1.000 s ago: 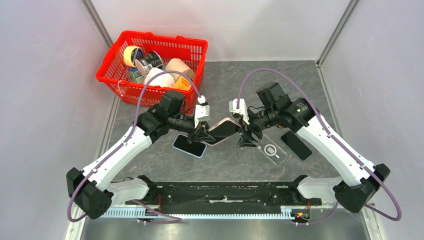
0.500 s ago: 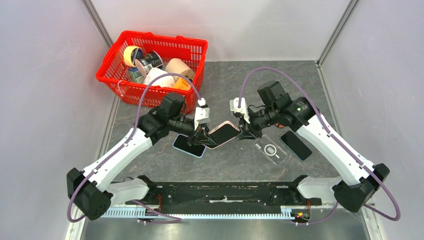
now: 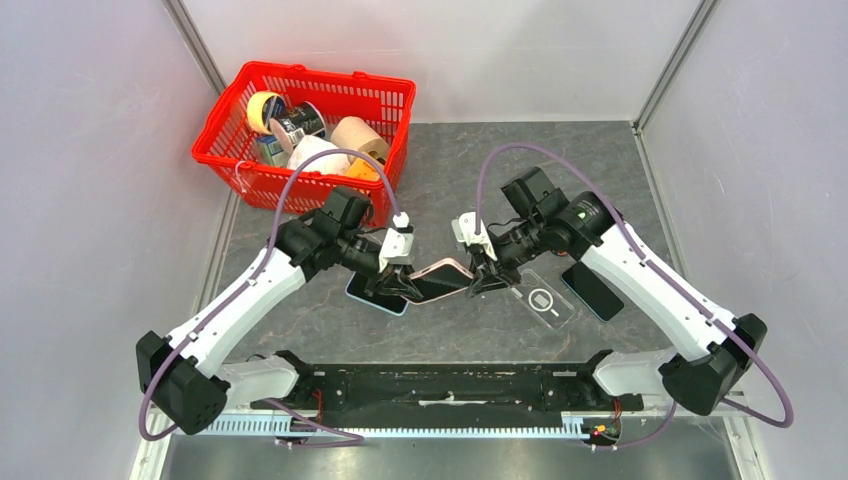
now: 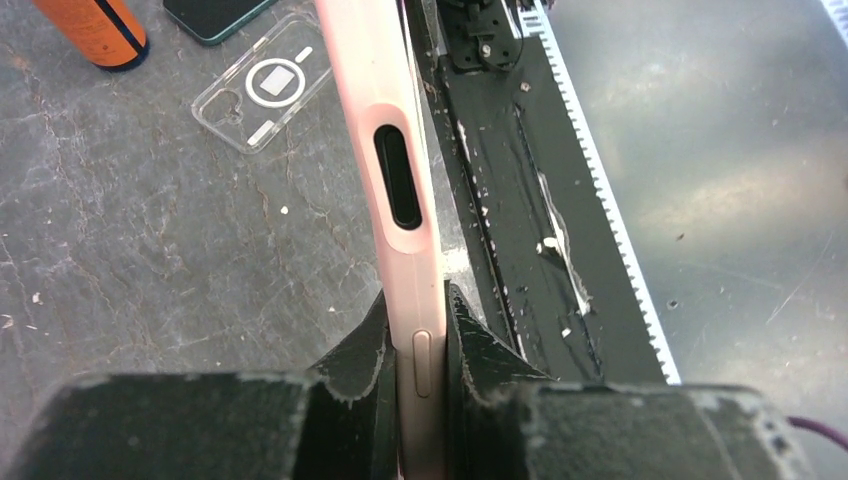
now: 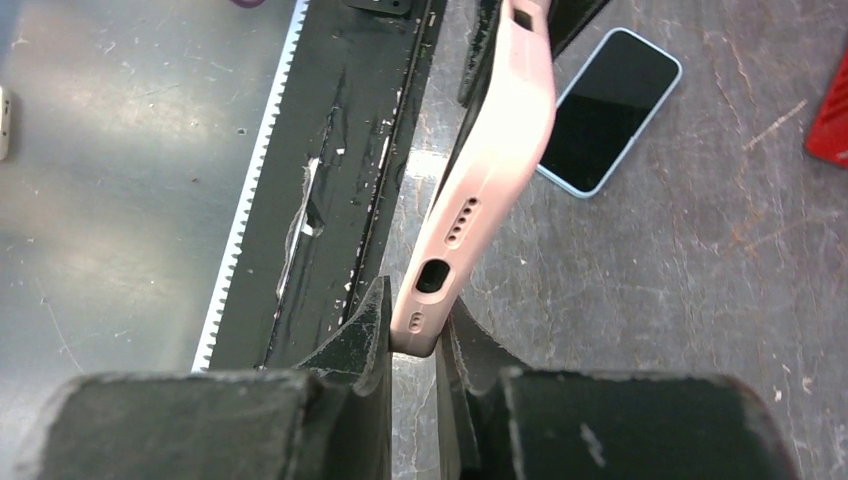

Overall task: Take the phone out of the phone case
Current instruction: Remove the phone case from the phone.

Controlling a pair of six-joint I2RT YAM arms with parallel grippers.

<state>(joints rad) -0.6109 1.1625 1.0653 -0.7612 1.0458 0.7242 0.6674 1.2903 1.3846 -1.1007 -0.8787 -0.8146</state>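
A pink phone case [image 3: 441,271] with the dark phone [image 3: 440,289] in it hangs above the table between both arms. My left gripper [image 3: 406,284] is shut on its left end. In the left wrist view the case's long side [image 4: 400,190] runs away from the left gripper [image 4: 417,300], clamped between both fingers. My right gripper [image 3: 476,279] is shut on the opposite end. In the right wrist view a bottom corner of the case [image 5: 440,275], beside the charging-port cutout, sits pinched in the right gripper [image 5: 413,300].
A light-blue-edged phone [image 3: 372,293] lies on the table under the left gripper. An empty clear case [image 3: 543,298] and a dark phone [image 3: 592,290] lie to the right. A red basket [image 3: 232,105] of goods stands back left. The black base rail [image 3: 440,385] runs along the near edge.
The right gripper, open beside the case a second ago, has shut on its end. Both arms have shifted slightly, and the cased phone now sits lower and more edge-on.
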